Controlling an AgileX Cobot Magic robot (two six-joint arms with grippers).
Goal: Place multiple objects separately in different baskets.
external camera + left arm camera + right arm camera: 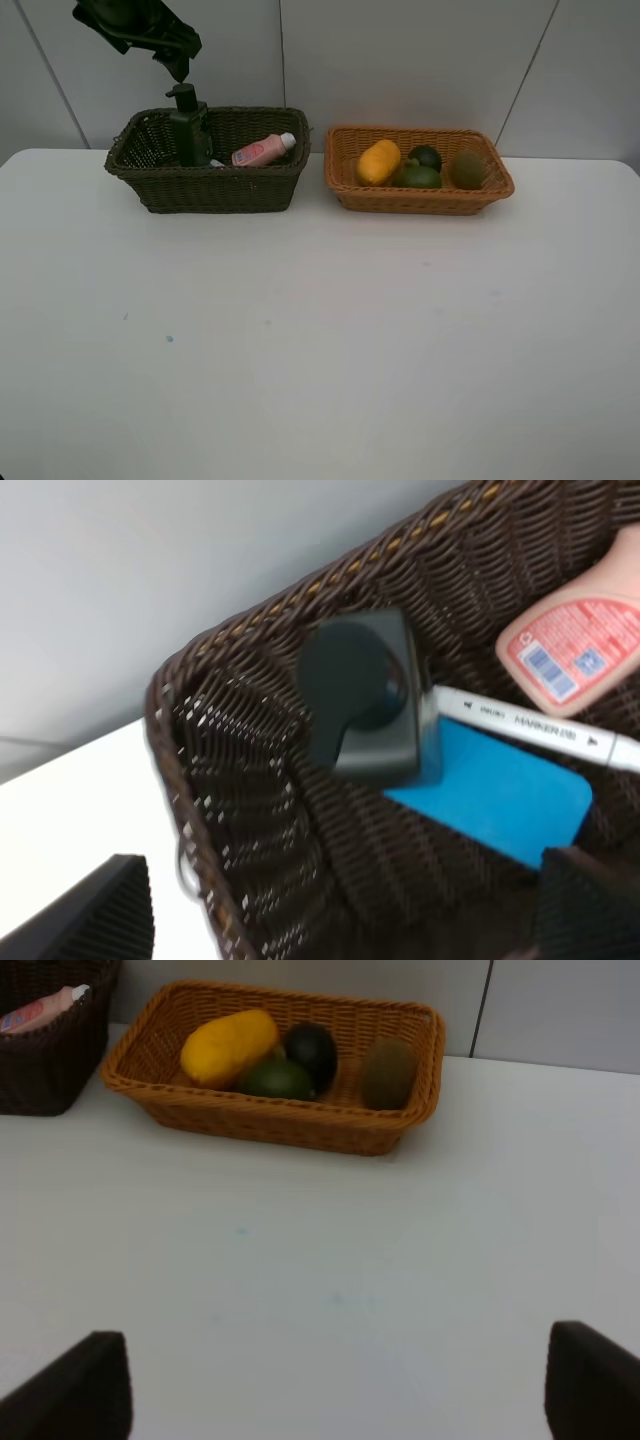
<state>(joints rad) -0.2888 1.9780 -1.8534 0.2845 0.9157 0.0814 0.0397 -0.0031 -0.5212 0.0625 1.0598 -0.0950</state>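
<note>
A: The left claw (178, 68) hangs just above the black pump bottle (189, 128), jaws spread wide and holding nothing; the bottle stands upright in a corner of the dark basket (215, 186). I judge the step in hand is the retreat; how should it go?

B: Lift straight up, clear of the pump head, before swinging aside, lest a finger topple the bottle; the right claw (330, 1385) waits wide open and empty over the bench (320, 330).

A: And the count?

B: Two baskets; in the dark one, one pump bottle, one pink bottle (263, 150), one white marker (535, 726), one flat block (500, 795) that shows blue at the wrist; in the orange basket (420, 198), one mango (378, 161), one mangosteen (426, 155), one lime (421, 177), one kiwi (466, 168); nothing of the task lies loose on the bench.
</note>
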